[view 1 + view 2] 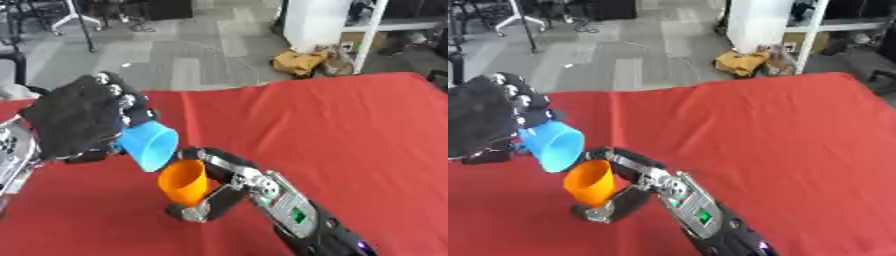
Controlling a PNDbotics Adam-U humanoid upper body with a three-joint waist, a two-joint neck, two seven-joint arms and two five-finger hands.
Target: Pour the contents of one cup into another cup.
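My left hand (74,120) comes in from the left and is shut on a blue cup (150,143). That cup is tipped over, its mouth facing down and right, right above the rim of an orange cup (184,181). The orange cup is held upright, slightly tilted, above the red table (350,130). My right hand (219,185) reaches in from the lower right and is shut on the orange cup, fingers behind it and thumb below. Nothing visible shows what is inside either cup.
The red cloth covers the whole table, with bare cloth to the right and behind the cups. Beyond the far edge lie grey floor, a yellow bag (299,62), a white shelf unit (363,30) and chair legs.
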